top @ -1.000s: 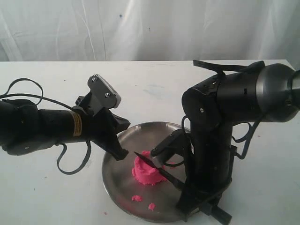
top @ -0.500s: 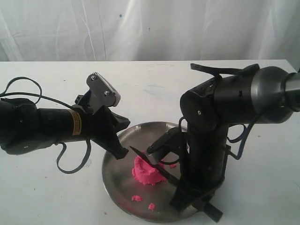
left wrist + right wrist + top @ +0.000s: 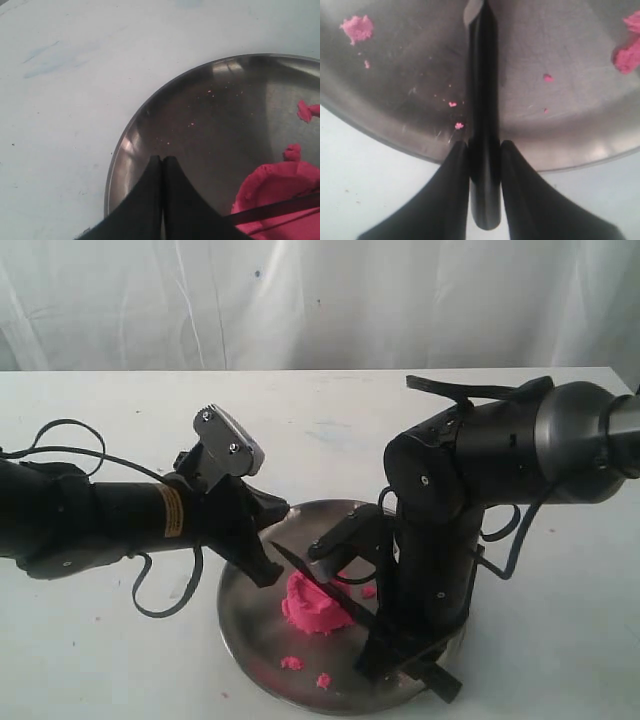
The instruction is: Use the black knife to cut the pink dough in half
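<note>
The pink dough is one lump on the round steel plate, with small pink crumbs in front of it. My right gripper is shut on the black knife by its handle. The dark blade slants across the top of the dough; I cannot tell whether it presses in. My left gripper is shut on nothing, its tips over the plate's left rim, a little left of the dough. In the right wrist view the right gripper clamps the handle over the plate's near edge.
The plate sits on a white table before a white curtain. The left arm's cable loops down onto the table left of the plate. The right arm's bulk stands over the plate's right side. More pink crumbs lie on the plate.
The left arm has slid very slightly right, its shut tips still over the plate's left rim. The right arm has shifted left with the knife, carrying the blade further across the dough.
</note>
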Action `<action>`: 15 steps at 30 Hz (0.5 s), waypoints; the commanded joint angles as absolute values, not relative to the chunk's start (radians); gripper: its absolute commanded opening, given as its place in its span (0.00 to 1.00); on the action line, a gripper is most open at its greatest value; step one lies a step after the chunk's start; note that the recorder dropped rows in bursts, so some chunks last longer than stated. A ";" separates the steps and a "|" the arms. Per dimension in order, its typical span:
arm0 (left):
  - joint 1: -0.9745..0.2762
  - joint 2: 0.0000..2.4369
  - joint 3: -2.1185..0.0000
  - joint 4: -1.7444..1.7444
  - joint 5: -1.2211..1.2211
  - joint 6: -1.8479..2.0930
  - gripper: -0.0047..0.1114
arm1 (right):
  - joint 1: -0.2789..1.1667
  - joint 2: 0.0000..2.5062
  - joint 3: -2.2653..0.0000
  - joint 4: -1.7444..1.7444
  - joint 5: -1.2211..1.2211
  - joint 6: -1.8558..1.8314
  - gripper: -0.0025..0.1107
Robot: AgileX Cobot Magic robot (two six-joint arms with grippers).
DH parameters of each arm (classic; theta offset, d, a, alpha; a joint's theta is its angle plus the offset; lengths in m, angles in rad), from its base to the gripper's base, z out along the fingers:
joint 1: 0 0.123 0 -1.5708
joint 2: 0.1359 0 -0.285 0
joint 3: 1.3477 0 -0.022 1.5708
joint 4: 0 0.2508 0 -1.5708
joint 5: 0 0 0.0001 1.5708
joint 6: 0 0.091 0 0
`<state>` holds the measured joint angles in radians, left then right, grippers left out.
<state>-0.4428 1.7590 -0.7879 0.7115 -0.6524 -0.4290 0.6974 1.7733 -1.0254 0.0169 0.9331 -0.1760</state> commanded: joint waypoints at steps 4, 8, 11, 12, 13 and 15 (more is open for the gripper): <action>-0.442 1.809 -0.781 0.716 -0.707 -0.338 0.04 | 0.698 1.772 -1.025 0.014 0.917 -0.184 0.02; -0.442 1.817 -0.781 0.716 -0.800 -0.335 0.04 | 0.698 1.772 -1.025 0.015 0.915 -0.184 0.02; -0.442 1.817 -0.781 0.714 -0.860 -0.335 0.04 | 0.698 1.772 -1.025 0.015 0.915 -0.184 0.02; -0.442 1.826 -0.781 0.708 -0.860 -0.335 0.04 | 0.698 1.772 -1.025 0.015 0.915 -0.184 0.02; -0.442 1.835 -0.781 0.699 -0.856 -0.335 0.04 | 0.698 1.772 -1.025 0.015 0.915 -0.184 0.02; -0.442 1.858 -0.781 0.677 -0.851 -0.334 0.04 | 0.698 1.772 -1.025 0.015 0.915 -0.184 0.02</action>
<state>-0.4428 1.8302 -0.7879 0.7018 -0.8483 -0.3374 0.6974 1.7733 -1.0254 0.0169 0.9244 -0.1760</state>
